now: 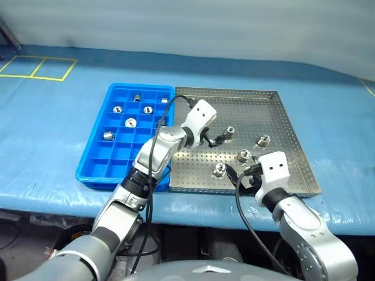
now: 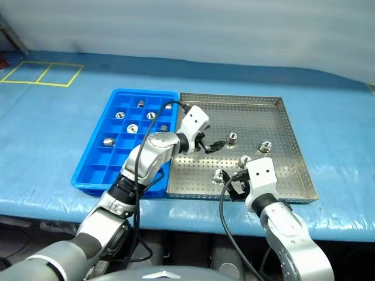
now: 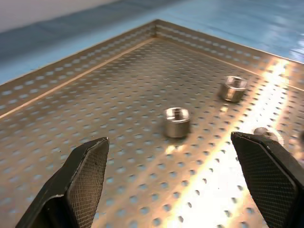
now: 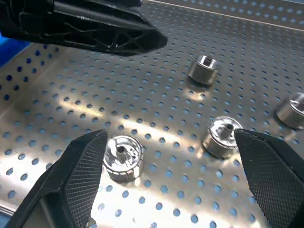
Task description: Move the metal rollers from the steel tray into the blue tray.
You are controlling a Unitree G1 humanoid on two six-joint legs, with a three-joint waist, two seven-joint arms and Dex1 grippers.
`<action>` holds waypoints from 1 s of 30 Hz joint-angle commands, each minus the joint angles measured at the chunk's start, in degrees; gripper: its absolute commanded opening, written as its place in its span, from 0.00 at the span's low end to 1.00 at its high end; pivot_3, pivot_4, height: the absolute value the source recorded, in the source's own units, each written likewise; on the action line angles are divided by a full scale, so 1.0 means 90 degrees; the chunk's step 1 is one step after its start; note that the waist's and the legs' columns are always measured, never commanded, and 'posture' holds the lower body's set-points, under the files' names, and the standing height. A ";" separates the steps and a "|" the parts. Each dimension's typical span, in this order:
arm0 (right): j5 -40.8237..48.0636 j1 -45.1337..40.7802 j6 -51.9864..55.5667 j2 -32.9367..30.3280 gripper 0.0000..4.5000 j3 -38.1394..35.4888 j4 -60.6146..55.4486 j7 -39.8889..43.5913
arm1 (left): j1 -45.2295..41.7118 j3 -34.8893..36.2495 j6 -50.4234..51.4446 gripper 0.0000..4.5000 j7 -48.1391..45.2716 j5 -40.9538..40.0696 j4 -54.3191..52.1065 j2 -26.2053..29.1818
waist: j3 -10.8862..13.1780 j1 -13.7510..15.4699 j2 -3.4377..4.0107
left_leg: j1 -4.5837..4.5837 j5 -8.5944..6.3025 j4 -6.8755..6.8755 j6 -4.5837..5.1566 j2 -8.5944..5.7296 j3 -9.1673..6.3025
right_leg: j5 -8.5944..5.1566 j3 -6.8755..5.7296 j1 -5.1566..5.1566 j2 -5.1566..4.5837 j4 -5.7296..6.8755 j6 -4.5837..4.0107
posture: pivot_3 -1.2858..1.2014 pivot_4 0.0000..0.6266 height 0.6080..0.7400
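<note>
Currently, both tools, left [image 1: 218, 139] and right [image 1: 239, 177], stand spread and empty over the perforated rectangular steel tray [image 1: 281, 126]. Four small shiny metal rollers [image 1: 230, 132] lie there; others occupy the blue gridded plastic tray [image 1: 99, 155].

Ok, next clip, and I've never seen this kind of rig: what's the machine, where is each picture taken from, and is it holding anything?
It is a humanoid robot with two arms, each ending in a two-fingered black gripper. The two wide pictures come from its head, looking down at a blue-covered table. The two close-ups come from cameras on its wrists, looking along the fingers. On the table lie a blue tray already holding seven metal rollers and a steel tray with four more. The left gripper is open over the steel tray, facing one roller. The right gripper is open over the near rollers. Neither holds anything.
</note>
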 commanded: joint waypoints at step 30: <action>-0.0221 0.0164 -0.0175 0.0400 1.00 0.0073 -0.0416 -0.0348 | -0.0065 -0.1907 -0.0327 0.88 -0.2402 0.0799 -0.0352 0.1255 | -0.0020 -0.0350 0.0040 | 0.0003 -0.0005 -0.0006 0.0005 0.0016 0.0006 | -0.0001 0.0017 -0.0010 -0.0018 0.0003 0.0002 | 0.48 0.24 1.00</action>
